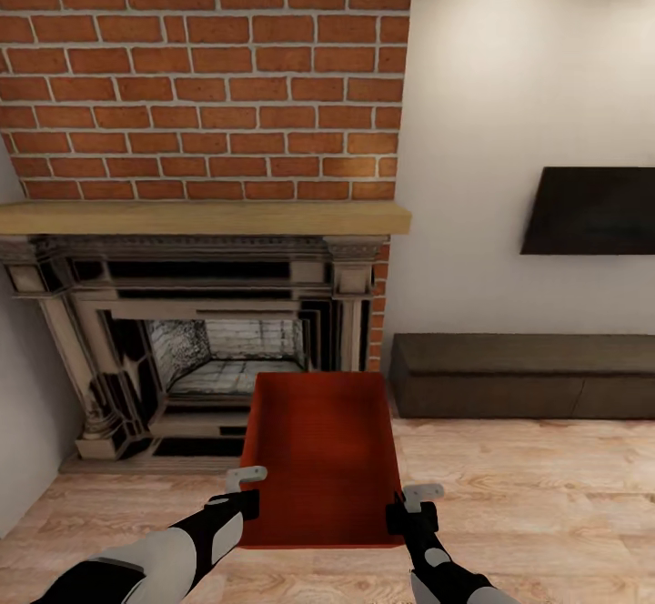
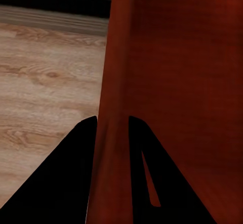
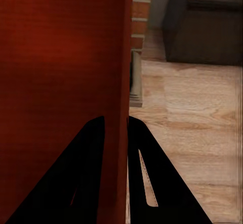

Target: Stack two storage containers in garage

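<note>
One orange-red storage container (image 1: 320, 458) hangs above the light wood-plank floor of the living room, open side up, held between my two arms in front of the fireplace. My left gripper (image 1: 247, 502) is shut on its left wall near the front corner; in the left wrist view the dark fingers (image 2: 76, 173) straddle the container wall (image 2: 114, 133). My right gripper (image 1: 400, 515) is shut on the right wall, and in the right wrist view its fingers (image 3: 147, 178) clamp that wall (image 3: 115, 133) from both sides.
A brick fireplace (image 1: 209, 340) with a wooden mantel (image 1: 205, 217) stands straight ahead. To the right a low dark bench (image 1: 523, 377) sits against the pale wall under a dark screen (image 1: 591, 211). Wood-plank floor (image 1: 537, 495) stretches right of the container.
</note>
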Controlling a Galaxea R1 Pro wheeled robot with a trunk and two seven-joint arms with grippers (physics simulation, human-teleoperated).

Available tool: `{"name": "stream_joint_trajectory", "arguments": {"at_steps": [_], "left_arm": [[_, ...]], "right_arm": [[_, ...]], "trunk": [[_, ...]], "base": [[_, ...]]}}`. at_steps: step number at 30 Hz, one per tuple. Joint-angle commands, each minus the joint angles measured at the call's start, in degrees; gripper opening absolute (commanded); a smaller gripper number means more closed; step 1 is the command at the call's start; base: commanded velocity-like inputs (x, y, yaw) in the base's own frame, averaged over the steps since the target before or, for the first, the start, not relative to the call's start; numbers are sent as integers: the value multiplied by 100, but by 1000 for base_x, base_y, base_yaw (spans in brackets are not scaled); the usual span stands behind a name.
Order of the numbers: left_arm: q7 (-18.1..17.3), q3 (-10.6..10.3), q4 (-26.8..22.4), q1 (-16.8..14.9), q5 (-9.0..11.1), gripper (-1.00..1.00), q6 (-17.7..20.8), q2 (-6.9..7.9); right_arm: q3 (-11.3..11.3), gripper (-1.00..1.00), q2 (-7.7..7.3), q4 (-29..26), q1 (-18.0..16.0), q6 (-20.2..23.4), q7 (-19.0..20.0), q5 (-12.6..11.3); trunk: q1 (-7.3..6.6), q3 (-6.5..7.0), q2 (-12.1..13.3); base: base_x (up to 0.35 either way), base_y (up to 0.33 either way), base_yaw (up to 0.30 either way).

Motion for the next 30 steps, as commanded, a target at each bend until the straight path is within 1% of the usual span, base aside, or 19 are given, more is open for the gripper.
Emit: {"name": "stream_joint_trajectory", "arguments": {"at_steps": [1,30], "left_arm": [[82,248,-18,-11,7,-100,-11,24],[87,248,-18,-11,9,-100,-11,33]], "right_arm": [[44,-100,-33,67,-3,-29,-83,-100],[44,-100,-39,67,-3,-29,-81,-108]], "trunk": [[1,-9,-8],[1,-9,-8]], "base": [[0,0,-281],[0,0,-281]]}}
